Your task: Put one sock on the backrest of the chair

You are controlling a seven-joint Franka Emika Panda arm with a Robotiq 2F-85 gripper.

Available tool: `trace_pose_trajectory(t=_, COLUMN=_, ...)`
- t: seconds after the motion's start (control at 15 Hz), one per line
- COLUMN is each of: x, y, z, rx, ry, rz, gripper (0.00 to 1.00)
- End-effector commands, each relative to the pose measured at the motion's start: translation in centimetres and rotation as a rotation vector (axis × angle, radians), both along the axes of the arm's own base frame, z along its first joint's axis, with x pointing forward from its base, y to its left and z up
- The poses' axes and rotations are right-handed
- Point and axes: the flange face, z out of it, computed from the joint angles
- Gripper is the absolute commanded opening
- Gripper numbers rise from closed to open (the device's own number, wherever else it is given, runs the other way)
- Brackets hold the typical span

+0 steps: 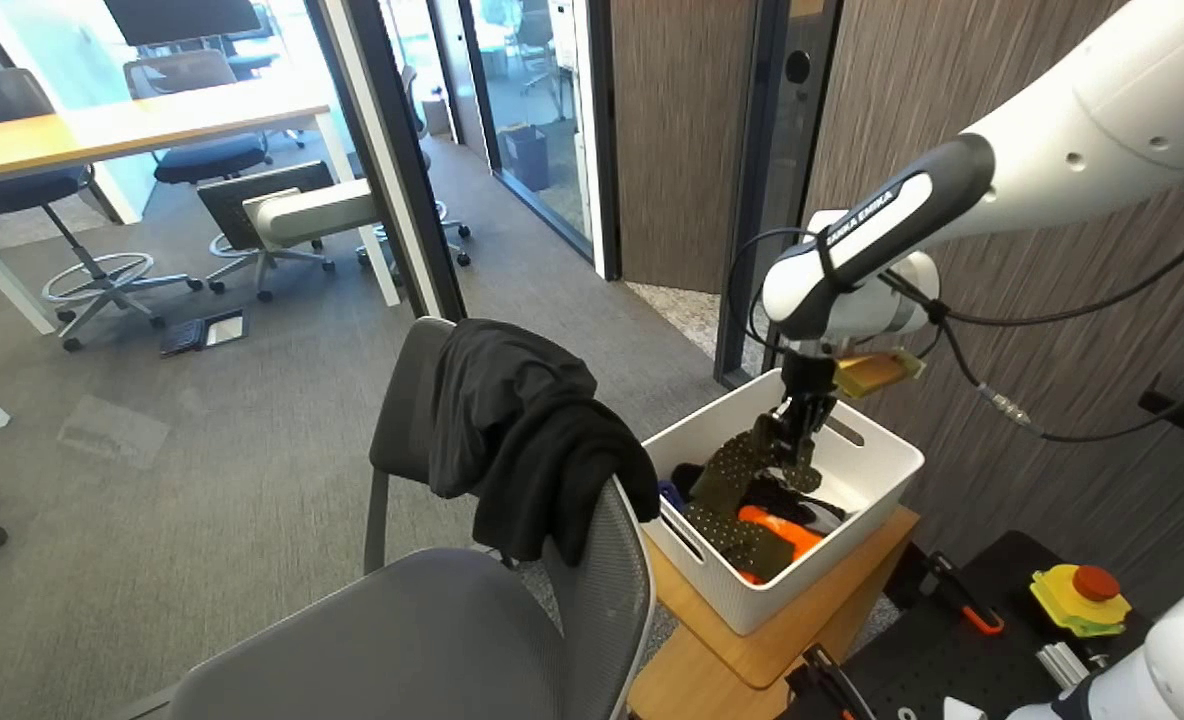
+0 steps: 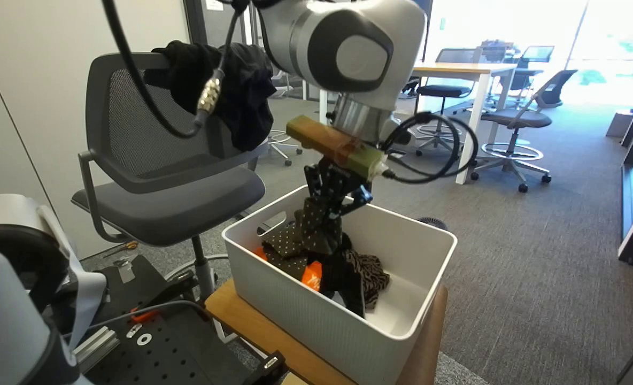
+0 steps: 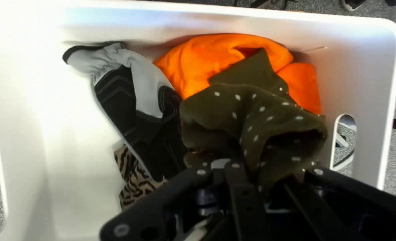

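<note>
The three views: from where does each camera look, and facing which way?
Exterior view: high by the chair, facing down on it and the bin; arm, base at right.
Exterior view: near the base, facing across the bin toward chair and desk; arm at top, base at left.
Wrist view: above the gripper, facing down into the bin; gripper at bottom.
Both exterior views share chair, bin, arm, base.
</note>
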Motion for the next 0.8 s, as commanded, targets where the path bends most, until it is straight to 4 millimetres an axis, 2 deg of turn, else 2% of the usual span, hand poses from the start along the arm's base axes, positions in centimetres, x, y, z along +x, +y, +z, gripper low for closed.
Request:
trace_pose_trajectory(t=0.0, x=-0.4, y=1.0, z=8.9, rx=-0.045, ry=-0.054, rz=0.068, gripper=0.11)
trace_pose_trajectory(t=0.2, x=-0.4, y=2.8, z=16.0, rx=-0.094, ry=-0.04, rz=0.162, gripper=0.11)
trace_pose_trajectory(t=0.33, x=-0.6, y=5.0, z=20.5, rx=-0.12, ry=-0.015, rz=0.217, gripper=0.11)
trace_pose_trajectory(t=0.4, x=-0.7, y=6.4, z=22.7, rx=-0.124, ry=0.001, rz=0.242, gripper=0.13)
trace_pose_trajectory(t=0.6, x=-1.0, y=11.6, z=28.5, rx=-0.125, ry=0.044, rz=0.294, gripper=0.09)
trace_pose_trajectory(t=0.73, x=-0.7, y=15.8, z=31.3, rx=-0.12, ry=0.048, rz=0.323, gripper=0.07)
